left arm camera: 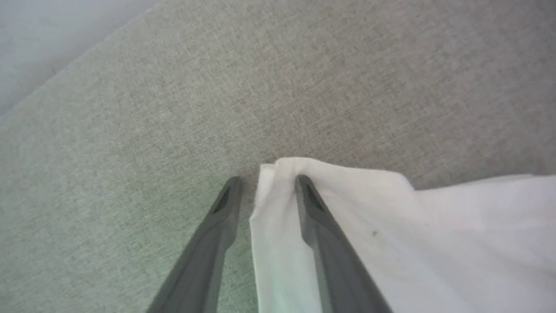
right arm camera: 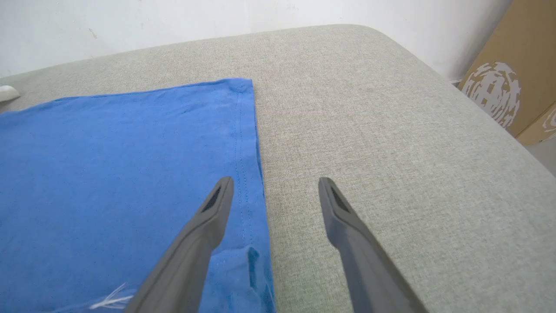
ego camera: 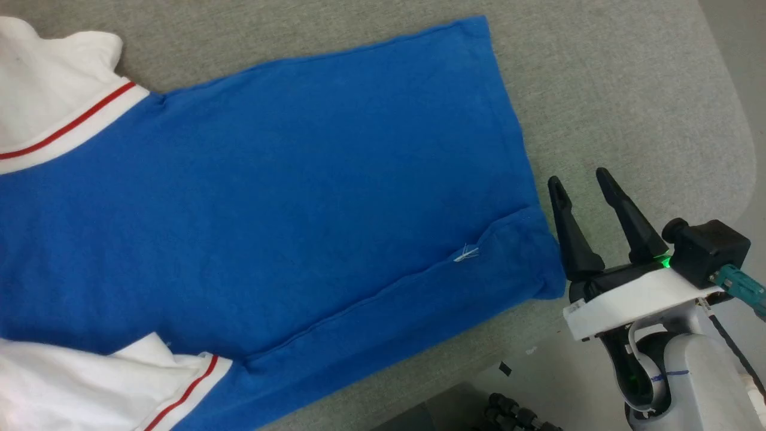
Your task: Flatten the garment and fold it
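The royal-blue soft T-shirt with white short sleeves and red-striped trim (ego camera: 269,209) lies spread across the grey-green woven table top (ego camera: 628,90), taking up the left and centre of the head view. Its bottom hem runs down the right-centre of the frame. No print shows on the upward side.

The body is mostly smooth. Along the lower edge a long strip of blue is doubled over onto itself, and a small white thread tuft (ego camera: 465,254) sits on that crease. Both sleeves, at the upper left and lower left of the frame, look rumpled rather than laid out.

In the left wrist view the left gripper (left arm camera: 267,180) straddles the folded edge of one white sleeve. One finger is on bare table and the other lies over the cloth. The fingers are apart and not yet clamped.

The right gripper (ego camera: 580,179) stands in the lower right of the head view, just beside the hem corner. Its fingers are spread wide and hold nothing. In its own wrist view one finger hangs over the stitched hem and the other over the table.

I judge this to be the flattening step, with folding not yet begun. Next, the left fingers need to pinch the sleeve edge and draw it outward. The right should take the hem corner and turn the doubled strip back out.
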### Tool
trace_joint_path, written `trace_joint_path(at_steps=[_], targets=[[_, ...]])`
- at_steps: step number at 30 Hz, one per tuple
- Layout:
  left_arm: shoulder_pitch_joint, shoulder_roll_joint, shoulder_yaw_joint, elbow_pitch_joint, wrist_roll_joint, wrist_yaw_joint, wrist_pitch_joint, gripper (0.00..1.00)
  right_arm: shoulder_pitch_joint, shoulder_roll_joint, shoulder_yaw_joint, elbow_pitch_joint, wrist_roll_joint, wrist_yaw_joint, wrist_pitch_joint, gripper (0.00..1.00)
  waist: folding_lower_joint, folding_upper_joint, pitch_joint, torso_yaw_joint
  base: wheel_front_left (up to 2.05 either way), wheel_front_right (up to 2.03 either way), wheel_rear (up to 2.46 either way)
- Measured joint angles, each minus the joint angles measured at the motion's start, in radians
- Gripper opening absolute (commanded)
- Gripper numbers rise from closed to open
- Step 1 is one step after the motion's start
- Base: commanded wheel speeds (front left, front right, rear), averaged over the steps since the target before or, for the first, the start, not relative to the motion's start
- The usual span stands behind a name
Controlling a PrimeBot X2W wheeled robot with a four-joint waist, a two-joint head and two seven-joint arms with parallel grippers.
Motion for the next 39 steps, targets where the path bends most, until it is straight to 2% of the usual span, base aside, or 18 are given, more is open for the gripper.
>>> trace_joint_path(at_steps=[2,5,10,13,20,22,23,25,28,33,39], targets=[[0.001,-0.003,-0.002,-0.011,-0.011,-0.013,0.001,0.0,-0.002,0.0,-0.006,0.006,-0.001,0.0,0.0,1.0,0.0,0.0,0.0,0.006,0.0,0.0,0.0],[0.013,-0.015,-0.007,-0.014,-0.005,-0.014,-0.055,0.0,-0.004,0.0,-0.014,0.015,-0.007,0.0,0.001,1.0,0.0002,0.0,-0.004,0.015,0.0,0.0,0.0],[0.044,-0.026,-0.035,0.005,0.063,-0.004,-0.198,0.0,-0.005,0.0,-0.031,0.015,-0.035,0.0,0.029,1.0,0.0003,0.0,-0.034,0.033,0.0,0.0,0.0],[0.071,-0.03,-0.044,0.024,0.095,0.0,-0.3,0.0,-0.006,-0.026,-0.035,0.01,-0.055,0.0,0.074,1.0,0.0003,0.0,-0.062,0.049,0.0,0.0,0.0],[0.123,-0.118,-0.046,-0.009,0.09,0.006,-0.485,0.0,-0.033,-0.195,-0.028,-0.022,-0.043,0.0,0.259,1.0,0.0002,0.0,-0.129,0.123,0.0,0.0,0.0],[0.138,-0.137,-0.055,-0.046,0.091,0.006,-0.517,0.0,-0.057,-0.255,-0.001,-0.024,-0.02,0.0,0.325,1.0,0.0001,0.0,-0.144,0.152,0.0,0.0,0.0],[0.152,-0.153,-0.063,-0.093,0.091,0.006,-0.542,0.0,-0.086,-0.314,0.01,-0.02,0.008,0.0,0.385,1.0,0.0002,0.0,-0.157,0.184,0.0,0.0,0.0],[0.164,-0.166,-0.075,-0.146,0.097,0.006,-0.563,0.0,-0.122,-0.368,0.022,-0.013,0.039,0.0,0.443,1.0,0.0001,0.0,-0.167,0.216,0.0,0.0,0.0],[0.186,-0.174,-0.087,-0.233,0.102,0.009,-0.581,0.0,-0.183,-0.433,0.049,0.009,0.086,0.0,0.525,1.0,0.0001,0.0,-0.176,0.264,0.0,0.0,0.0],[0.24,-0.171,-0.104,-0.392,0.12,0.051,-0.589,0.0,-0.309,-0.536,0.125,0.091,0.127,0.0,0.624,1.0,0.0001,0.0,-0.174,0.34,0.0,0.0,0.0],[0.311,-0.167,-0.129,-0.552,0.134,0.095,-0.584,0.0,-0.479,-0.607,0.23,0.249,0.129,0.0,0.686,1.0,0.0002,0.0,-0.152,0.414,0.0,0.0,0.0]])
